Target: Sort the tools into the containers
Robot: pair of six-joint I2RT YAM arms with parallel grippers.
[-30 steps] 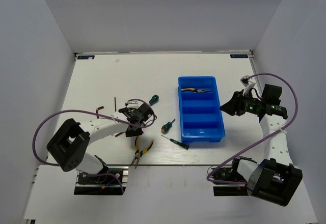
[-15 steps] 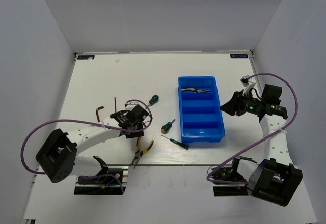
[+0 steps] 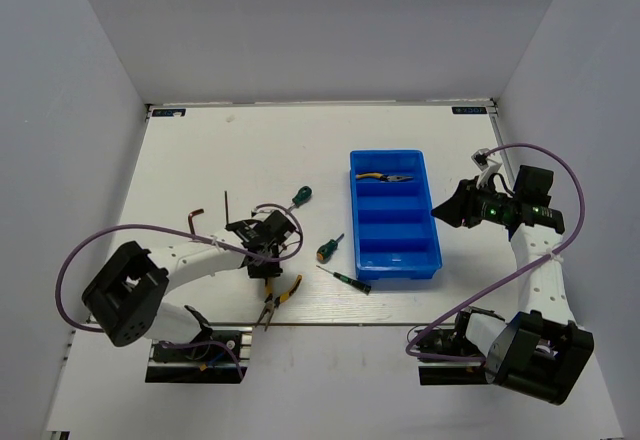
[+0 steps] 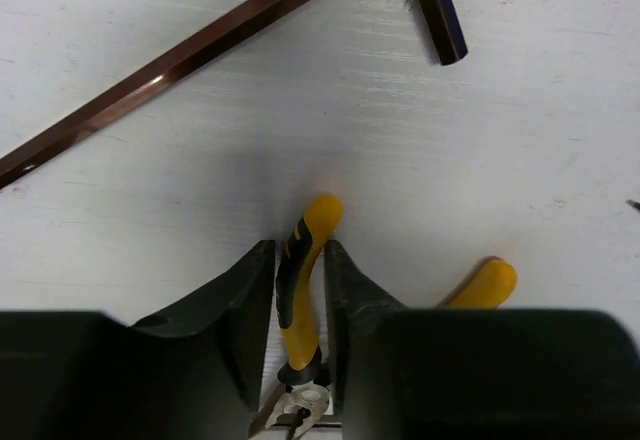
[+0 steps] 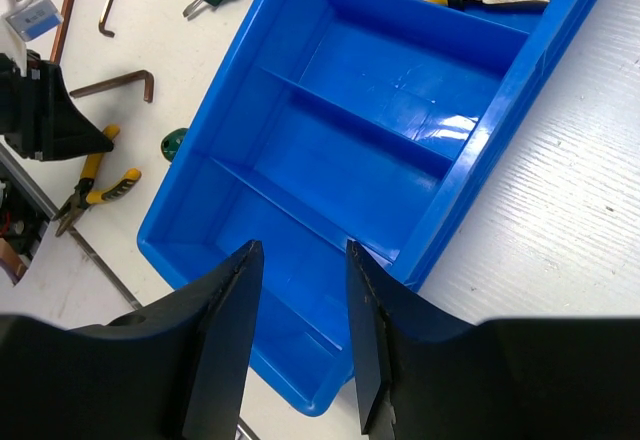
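Lab bench (image 3: 250,150) inside plain white enclosure (image 3: 320,30)

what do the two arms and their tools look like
Both arms have white links and black joint blocks: left arm, right arm. A purple cable loops along each. Left tool and right tool each have two black wedge-shaped fingers.
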